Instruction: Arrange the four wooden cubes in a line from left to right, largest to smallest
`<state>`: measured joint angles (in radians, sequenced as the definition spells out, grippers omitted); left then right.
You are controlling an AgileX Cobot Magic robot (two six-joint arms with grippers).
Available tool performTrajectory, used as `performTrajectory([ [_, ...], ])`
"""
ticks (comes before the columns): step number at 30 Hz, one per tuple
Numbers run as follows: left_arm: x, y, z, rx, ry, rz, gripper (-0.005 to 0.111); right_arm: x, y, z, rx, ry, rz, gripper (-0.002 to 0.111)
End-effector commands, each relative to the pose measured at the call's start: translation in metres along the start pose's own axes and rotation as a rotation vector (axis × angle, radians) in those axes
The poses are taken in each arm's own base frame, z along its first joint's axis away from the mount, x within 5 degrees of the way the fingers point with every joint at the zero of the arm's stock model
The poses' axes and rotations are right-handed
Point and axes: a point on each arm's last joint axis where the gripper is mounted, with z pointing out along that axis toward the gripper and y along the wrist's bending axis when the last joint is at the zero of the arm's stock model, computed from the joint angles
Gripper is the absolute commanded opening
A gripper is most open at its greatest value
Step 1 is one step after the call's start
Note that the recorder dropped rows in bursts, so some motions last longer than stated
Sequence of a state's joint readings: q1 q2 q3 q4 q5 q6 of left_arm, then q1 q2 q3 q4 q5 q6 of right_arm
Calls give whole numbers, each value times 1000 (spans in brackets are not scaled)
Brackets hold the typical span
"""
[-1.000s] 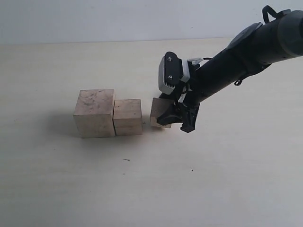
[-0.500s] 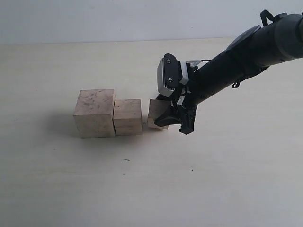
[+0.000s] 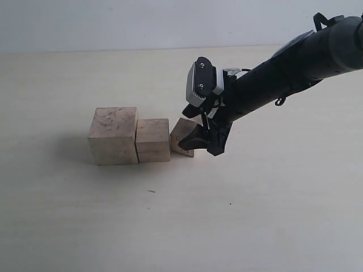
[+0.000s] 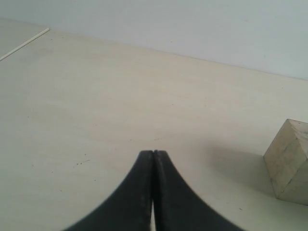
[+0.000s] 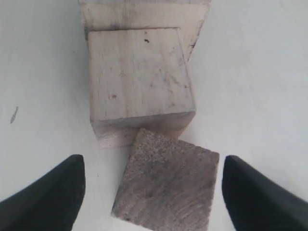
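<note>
Largest cube [image 3: 113, 136] and second cube [image 3: 153, 140] sit touching on the table [image 3: 255, 215], the second at 3 o'clock of the big one. The third cube [image 3: 180, 136] is just beside that, again at 3 o'clock, but twisted out of line. The right gripper [image 3: 199, 146] straddles it, fingers spread clear of its sides. The left gripper [image 4: 153, 159] is pressed together, with a lone cube [image 4: 288, 161] nearby, can't tell which one.

Your largest cube [image 3: 113, 136] is raw, matt wood; the small cube [image 5: 166, 185] shows rough grain; the table [image 3: 181, 226] looks smooth and matt.
</note>
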<state>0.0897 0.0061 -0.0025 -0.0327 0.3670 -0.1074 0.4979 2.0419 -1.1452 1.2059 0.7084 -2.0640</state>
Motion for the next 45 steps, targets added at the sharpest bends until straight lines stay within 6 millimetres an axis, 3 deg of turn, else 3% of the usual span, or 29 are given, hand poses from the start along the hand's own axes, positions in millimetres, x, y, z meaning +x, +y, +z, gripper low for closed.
performTrajectory([
  [1,0,0,0,6,-7,-8,0,0,-1,-1,10,-9,20,77],
  [15,0,0,0,6,-7,-8,0,-9,1,-17,16,37,15,72],
  [38,0,0,0,6,-7,-8,0,14,-3,6,18,79,88,68],
  [41,0,0,0,6,-7,-8,0,15,-2,7,14,82,88,61],
  [45,0,0,0,6,-7,-8,0,16,-2,7,12,87,82,40],
])
